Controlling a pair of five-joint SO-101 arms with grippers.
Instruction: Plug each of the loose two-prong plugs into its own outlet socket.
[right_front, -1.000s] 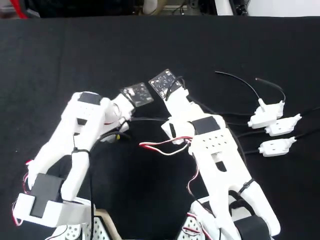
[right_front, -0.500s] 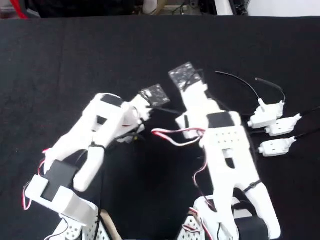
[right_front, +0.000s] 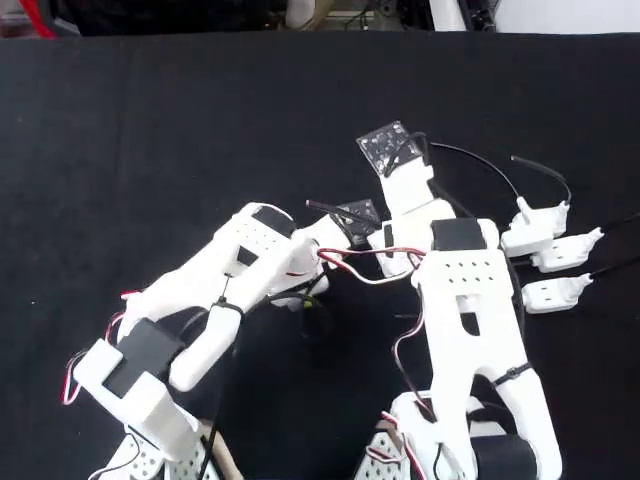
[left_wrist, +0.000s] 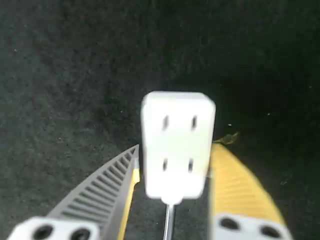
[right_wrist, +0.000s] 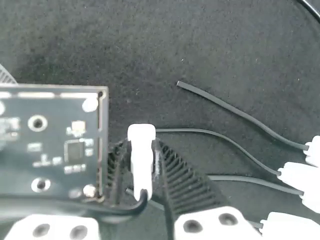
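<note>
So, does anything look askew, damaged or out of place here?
Nothing stands out. The left end effector is letting go of an outlet socket, the right end effector grips a plug, and the other white connectors lie together on the table.

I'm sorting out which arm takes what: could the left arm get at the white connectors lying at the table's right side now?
Probably not. The left gripper is still letting go of a socket block, and the right arm lies between it and the white connectors.
</note>
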